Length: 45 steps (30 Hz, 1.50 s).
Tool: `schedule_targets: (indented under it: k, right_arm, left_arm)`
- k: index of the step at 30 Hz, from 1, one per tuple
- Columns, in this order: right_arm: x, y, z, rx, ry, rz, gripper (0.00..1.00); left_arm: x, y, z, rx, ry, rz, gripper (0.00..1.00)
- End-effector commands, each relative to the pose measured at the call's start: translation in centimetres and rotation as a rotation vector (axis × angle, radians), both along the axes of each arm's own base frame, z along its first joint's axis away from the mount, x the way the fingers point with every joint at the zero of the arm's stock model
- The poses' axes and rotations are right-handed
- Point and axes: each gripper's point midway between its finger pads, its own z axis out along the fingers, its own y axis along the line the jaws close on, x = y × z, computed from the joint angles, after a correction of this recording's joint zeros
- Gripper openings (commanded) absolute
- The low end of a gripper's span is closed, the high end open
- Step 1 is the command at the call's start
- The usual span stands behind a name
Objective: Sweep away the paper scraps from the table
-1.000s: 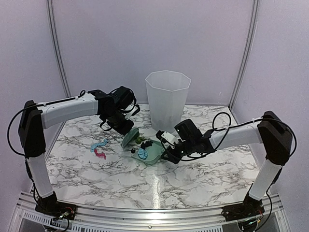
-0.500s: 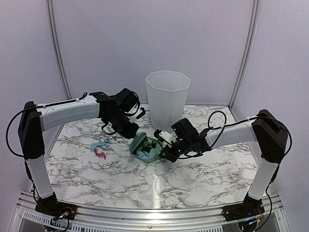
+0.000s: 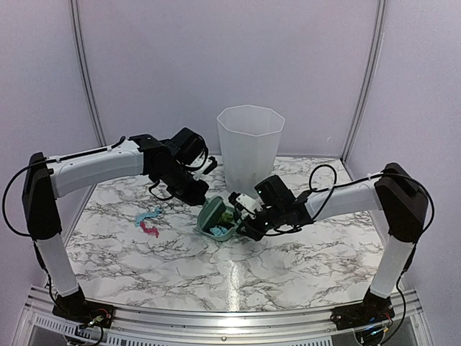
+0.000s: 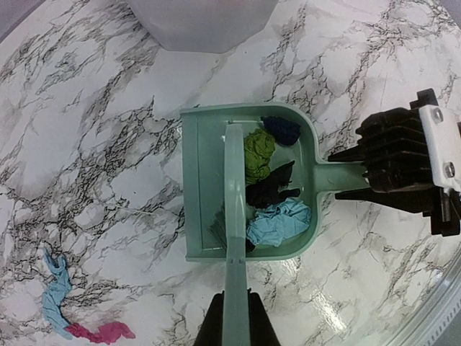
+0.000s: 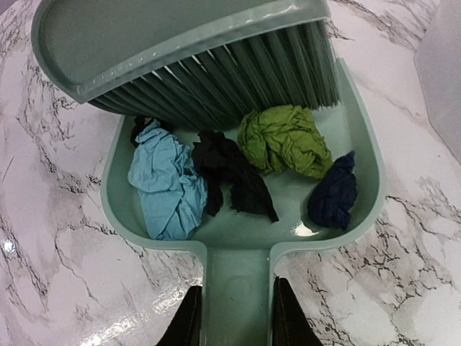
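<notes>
Now brush moved into dustpan, covering scraps

Eyes on the white marble-patterned table: grey-black veins run all across it, light glares off the middle, and a ribbed metal front rail lines the near edge. At the back, dead centre, a tall translucent white faceted plastic bin stands upright on the surface. Just in front of it, a mint-green plastic dustpan is down at the marble, mouth facing the left side. Whether it lies flat or tips up, can't tell. Well off to the left, two loose bits lie out in the open. One is a light blue crumpled paper scrap. Right at its near end, seemingly touching, is a magenta pink crumpled paper scrap.
</notes>
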Motion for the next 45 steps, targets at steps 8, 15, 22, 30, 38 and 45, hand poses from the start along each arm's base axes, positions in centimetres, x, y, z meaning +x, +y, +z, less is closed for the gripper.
schedule_targets:
  k: [8,15,22,30,38,45]
  right_arm:
    - [0.2,1.8,0.5,0.103,-0.022,0.001,0.0]
    - [-0.1,1.9,0.5,0.112,-0.037,0.021,0.0]
    - [-0.5,1.2,-0.2,0.102,-0.06,0.028,0.0]
    - [-0.5,1.2,-0.6,0.134,-0.053,-0.003,0.0]
    - [-0.5,1.5,-1.0,0.145,-0.05,-0.016,0.0]
    - [-0.5,1.3,-0.5,0.164,-0.073,-0.03,0.0]
  left_arm:
    - [-2.1,1.0,2.2,-0.033,0.027,0.017,0.0]
    - [-2.0,1.0,3.6,-0.061,0.006,0.036,0.0]
    - [-1.7,1.6,5.6,-0.079,-0.045,0.059,0.0]
    - [-2.2,3.0,7.9,-0.105,-0.101,0.084,0.0]
    - [-1.9,4.6,11.1,-0.177,-0.138,0.138,0.0]
    - [-0.2,8.6,13.1,-0.182,-0.181,0.261,0.0]
